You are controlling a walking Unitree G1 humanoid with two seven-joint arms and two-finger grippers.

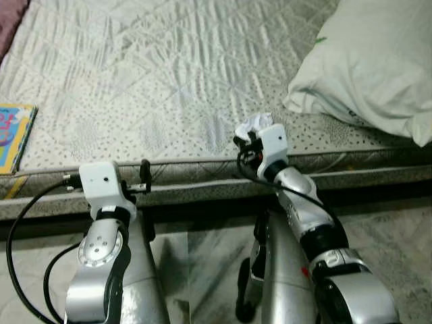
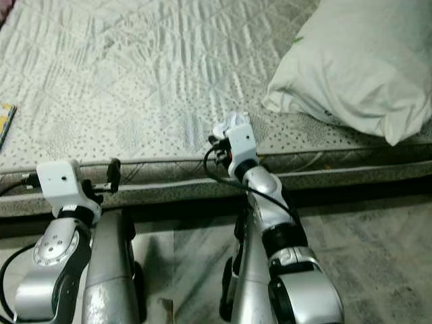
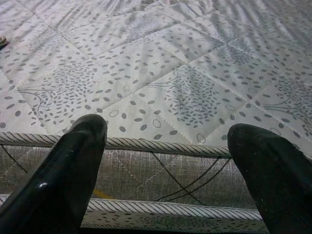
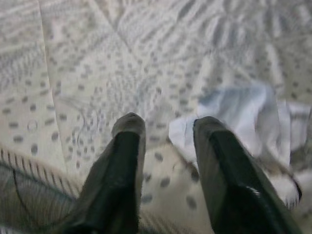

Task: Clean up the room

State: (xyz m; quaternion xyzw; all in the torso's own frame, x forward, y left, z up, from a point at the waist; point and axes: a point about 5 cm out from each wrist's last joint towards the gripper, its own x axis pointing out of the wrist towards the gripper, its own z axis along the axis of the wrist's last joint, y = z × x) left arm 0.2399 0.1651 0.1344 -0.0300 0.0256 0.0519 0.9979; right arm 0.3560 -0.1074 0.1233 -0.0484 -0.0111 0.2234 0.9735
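The crumpled white tissue [image 4: 253, 117] lies on the quilted mattress [image 1: 169, 88] close to its near edge, just past the right gripper [image 4: 165, 127] and touching the outer side of one of its black fingers [image 4: 222, 151]. The fingers stand apart, clasping nothing. The tissue is blurred, its far side cut off, so no long axis can be judged. The left gripper [image 3: 168, 134] hovers at the mattress edge, spread wide and empty. Farther left, a colourful book [image 1: 13, 131] lies partly cropped. Beyond, a white pillow [image 1: 371, 61] rests to the right.
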